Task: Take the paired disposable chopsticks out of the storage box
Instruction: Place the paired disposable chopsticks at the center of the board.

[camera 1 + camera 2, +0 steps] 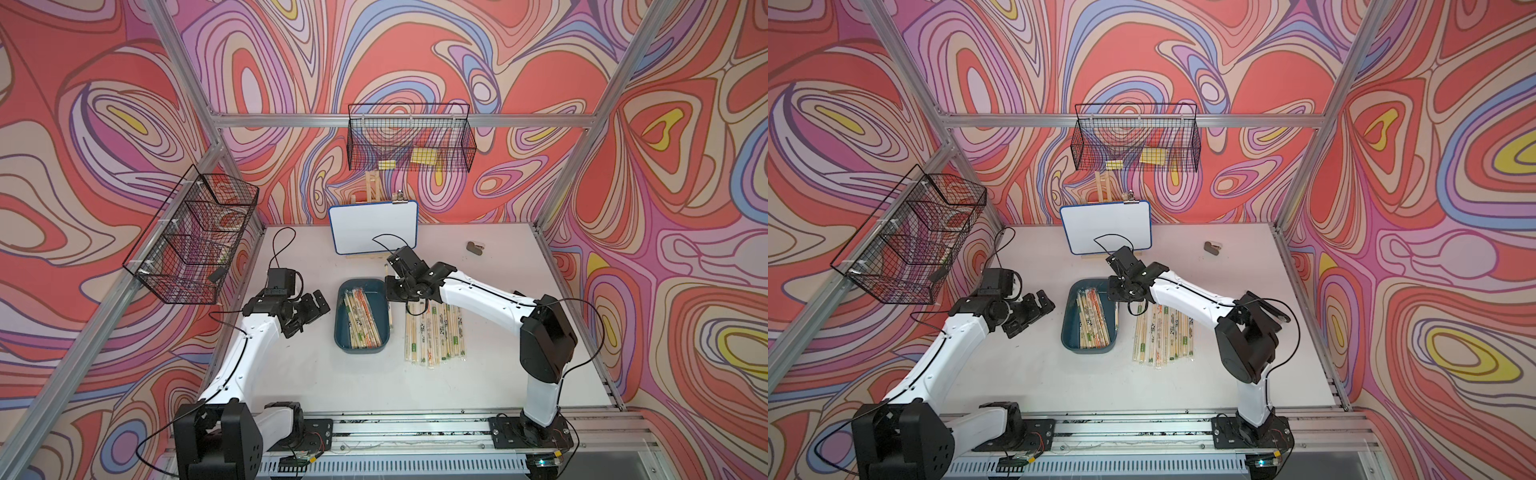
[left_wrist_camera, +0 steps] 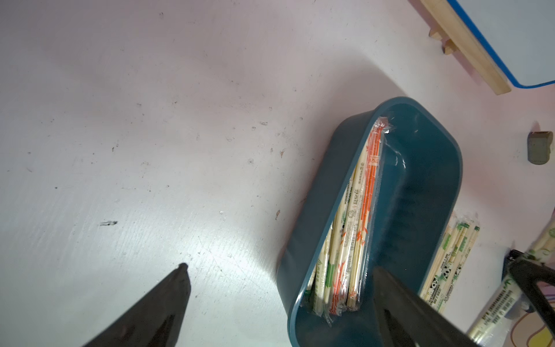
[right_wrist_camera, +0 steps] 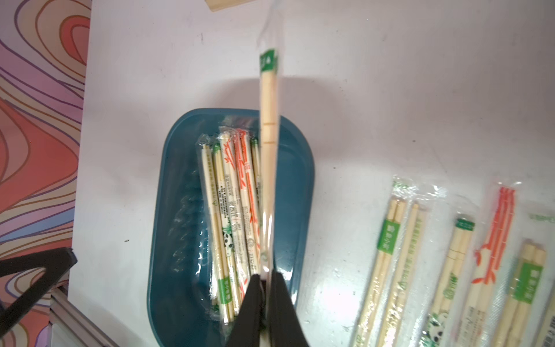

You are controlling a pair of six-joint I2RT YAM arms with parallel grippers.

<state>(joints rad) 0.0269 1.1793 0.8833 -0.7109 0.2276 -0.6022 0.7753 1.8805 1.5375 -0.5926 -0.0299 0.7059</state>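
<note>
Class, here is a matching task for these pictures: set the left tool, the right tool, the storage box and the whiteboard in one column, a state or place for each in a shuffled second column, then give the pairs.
Column one
1. left tool
2. right tool
3. storage box
4. whiteboard

Column two
A. shut on one sleeved pair
B. propped upright at the back of the table
C. open and empty
D. holds several sleeved pairs

Pairs: 1-C, 2-A, 3-D, 4-B
</note>
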